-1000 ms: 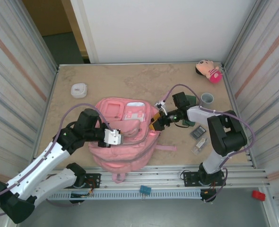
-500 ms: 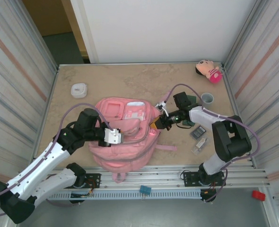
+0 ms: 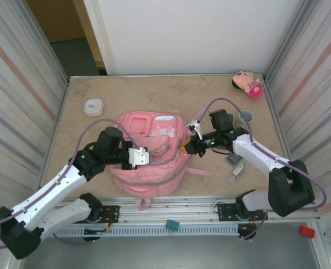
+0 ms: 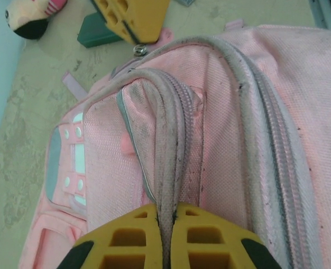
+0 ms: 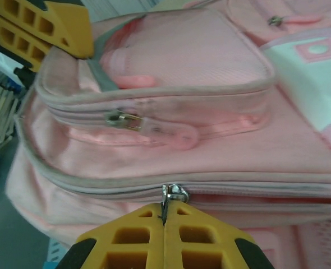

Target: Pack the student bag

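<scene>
— What lies furthest left in the overhead view?

— A small white round box (image 3: 93, 106), on the upper left of the table (image 3: 154, 89), well apart from everything else.

— And the left gripper (image 3: 141, 157)?

— It is at the left side of the student bag (image 3: 154, 176). In its wrist camera, the yellow fingers (image 4: 126, 238) are pressed together at the bottom of the frame, pinching a raised piped seam (image 4: 168, 140) of the bag.

— Where is the bag itself?

— It lies flat at the centre of the table, between the two arms, with its pale patches turned towards the top of the frame.

— And the right gripper (image 3: 185, 147)?

— It is at the bag's right edge. Its wrist camera shows the jaws fully closed, with only the metal zipper pull (image 5: 174, 193) of the bag's long zip caught between the tips.

— What lies further right?

— A grey cup (image 3: 246, 117) stands just beyond the right arm. Small flat items (image 3: 235, 157) lie below the cup. A pink plush doll (image 3: 247, 84) rests in the upper right corner.
</scene>
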Motion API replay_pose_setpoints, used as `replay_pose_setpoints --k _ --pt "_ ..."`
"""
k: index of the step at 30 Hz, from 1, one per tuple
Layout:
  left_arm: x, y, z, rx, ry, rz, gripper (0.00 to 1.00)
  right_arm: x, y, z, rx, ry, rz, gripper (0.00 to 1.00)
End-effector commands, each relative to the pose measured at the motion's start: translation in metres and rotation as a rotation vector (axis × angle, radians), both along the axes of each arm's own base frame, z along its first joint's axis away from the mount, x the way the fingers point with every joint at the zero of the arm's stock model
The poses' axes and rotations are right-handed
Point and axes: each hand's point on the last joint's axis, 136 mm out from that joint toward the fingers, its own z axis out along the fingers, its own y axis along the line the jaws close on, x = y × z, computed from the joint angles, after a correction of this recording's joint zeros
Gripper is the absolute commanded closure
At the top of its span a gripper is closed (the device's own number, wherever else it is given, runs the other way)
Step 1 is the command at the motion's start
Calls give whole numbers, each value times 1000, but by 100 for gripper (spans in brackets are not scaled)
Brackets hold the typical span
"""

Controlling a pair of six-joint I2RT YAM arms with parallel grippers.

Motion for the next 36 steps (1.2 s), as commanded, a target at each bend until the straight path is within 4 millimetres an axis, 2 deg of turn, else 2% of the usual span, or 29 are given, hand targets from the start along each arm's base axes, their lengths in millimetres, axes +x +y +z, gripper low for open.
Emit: replay_pose_setpoints --k 1,8,13,19,27,30,31,33,36 --pt "31 -6 29 -73 -92 122 100 -27 12 16 45 65 48 100" --pt "50 -9 39 -134 -79 262 100 -42 21 19 63 160 -7 100" --pt "52 -27 33 -111 -90 294 100 -44 27 27 74 237 -95 100" --pt "64 -38 25 -83 -111 357 100 -50 32 36 84 308 -160 100" --pt "49 -80 33 -197 -49 257 100 -46 46 31 79 374 -264 100" --pt "44 -86 34 -229 -32 216 100 -41 50 28 75 408 -305 100" --pt "42 -87 34 -234 -37 204 100 -38 46 26 64 416 -335 97" --pt "38 -83 31 -249 -27 163 100 -27 30 22 56 450 -441 74" --pt "37 -74 37 -314 -23 134 100 -13 -2 17 90 576 -595 48"
